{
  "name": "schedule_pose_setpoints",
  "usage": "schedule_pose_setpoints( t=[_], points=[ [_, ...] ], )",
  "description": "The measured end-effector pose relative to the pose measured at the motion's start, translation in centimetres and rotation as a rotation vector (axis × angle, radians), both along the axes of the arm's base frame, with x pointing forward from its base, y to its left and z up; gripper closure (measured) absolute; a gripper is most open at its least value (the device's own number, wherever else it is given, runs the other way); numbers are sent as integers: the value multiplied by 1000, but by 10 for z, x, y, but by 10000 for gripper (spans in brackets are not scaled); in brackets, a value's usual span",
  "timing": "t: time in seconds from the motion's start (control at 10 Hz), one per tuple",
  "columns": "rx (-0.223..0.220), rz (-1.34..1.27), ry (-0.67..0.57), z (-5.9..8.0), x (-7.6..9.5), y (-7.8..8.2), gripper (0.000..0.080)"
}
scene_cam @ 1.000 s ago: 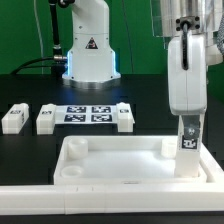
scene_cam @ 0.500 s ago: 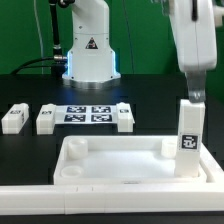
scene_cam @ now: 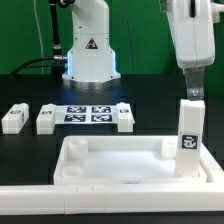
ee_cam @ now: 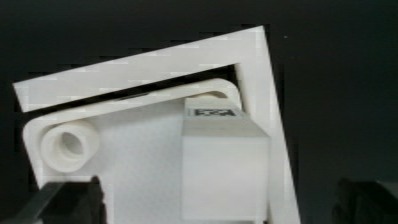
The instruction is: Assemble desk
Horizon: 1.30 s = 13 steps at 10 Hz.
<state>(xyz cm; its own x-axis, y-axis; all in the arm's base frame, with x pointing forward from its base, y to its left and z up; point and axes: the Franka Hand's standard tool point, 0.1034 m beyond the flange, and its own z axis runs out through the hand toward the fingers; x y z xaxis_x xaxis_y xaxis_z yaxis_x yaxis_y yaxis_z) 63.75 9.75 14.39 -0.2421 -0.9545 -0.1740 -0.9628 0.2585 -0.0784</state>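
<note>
The desk top point(scene_cam: 120, 143), a white rimmed tray, lies at the front of the table. One white tagged leg point(scene_cam: 189, 135) stands upright in its corner socket at the exterior view's right. My gripper point(scene_cam: 193, 93) hangs just above the leg's top, open and holding nothing. In the wrist view the leg point(ee_cam: 228, 150) rises straight toward the camera between my dark fingers point(ee_cam: 71, 200), which stand well apart on either side of it. A round socket point(ee_cam: 71, 145) of the desk top point(ee_cam: 125, 85) shows beside the leg.
Three loose legs point(scene_cam: 14, 118) point(scene_cam: 45, 120) point(scene_cam: 123, 116) lie on the black table behind the tray, around the marker board point(scene_cam: 88, 113). The robot's base point(scene_cam: 88, 50) stands at the back. A long white border bar point(scene_cam: 100, 192) runs along the front.
A second ago my gripper was down around the leg's upper part. It has let go and risen straight up; the leg stays standing in its socket.
</note>
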Motion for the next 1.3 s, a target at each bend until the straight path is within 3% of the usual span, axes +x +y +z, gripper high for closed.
schedule_pose_setpoints(
  t=[0.2, 0.3, 0.6, 0.7, 1.2, 1.3],
  points=[
    [-7, 75, -14, 3, -2, 0, 150],
    [-4, 126, -12, 8, -12, 2, 150],
    [-65, 621, -78, 17, -25, 3, 150],
    [-66, 630, -77, 17, -26, 9, 150],
    [-109, 996, -132, 16, -26, 6, 150],
    [-122, 1085, -137, 9, -33, 8, 150]
  ],
)
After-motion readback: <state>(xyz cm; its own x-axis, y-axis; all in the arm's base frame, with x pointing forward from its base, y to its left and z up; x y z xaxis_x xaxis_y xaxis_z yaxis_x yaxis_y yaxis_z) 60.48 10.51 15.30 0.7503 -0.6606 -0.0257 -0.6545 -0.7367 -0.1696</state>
